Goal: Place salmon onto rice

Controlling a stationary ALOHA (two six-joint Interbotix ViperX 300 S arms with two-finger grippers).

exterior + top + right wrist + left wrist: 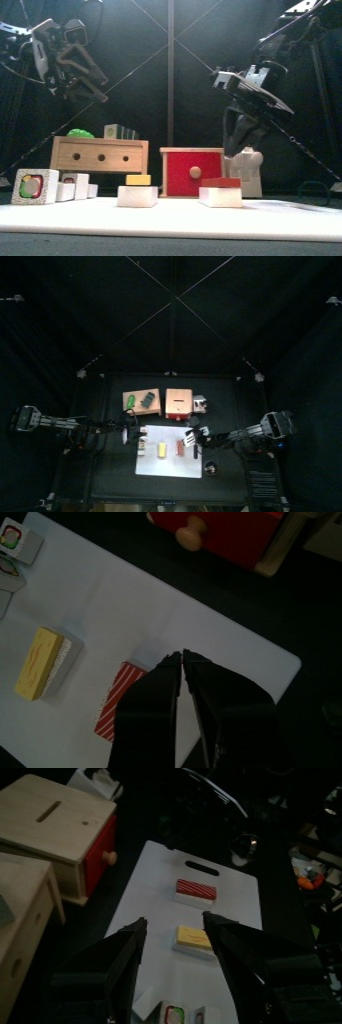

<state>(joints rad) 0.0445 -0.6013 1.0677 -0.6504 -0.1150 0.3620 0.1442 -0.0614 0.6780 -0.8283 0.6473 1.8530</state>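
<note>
The salmon (221, 183), a red-orange striped slice, lies on top of the white rice (221, 198) on the white mat (174, 216). From above, the salmon (181, 446) sits right of centre on the mat. My right gripper (241, 135) hangs above and just behind it, its jaws together with nothing between them. In the right wrist view the salmon (118, 700) lies beside the right gripper (182, 658), partly hidden by a jaw. My left gripper (174, 923) is open and raised at the left. The salmon (197, 888) lies beyond it.
A yellow slice (138, 181) on another white lump lies left of the salmon. Behind the mat stand a wooden box (100, 155), a red box (195, 170) and a white figure (249, 166). Small picture blocks (34, 186) stand at the left.
</note>
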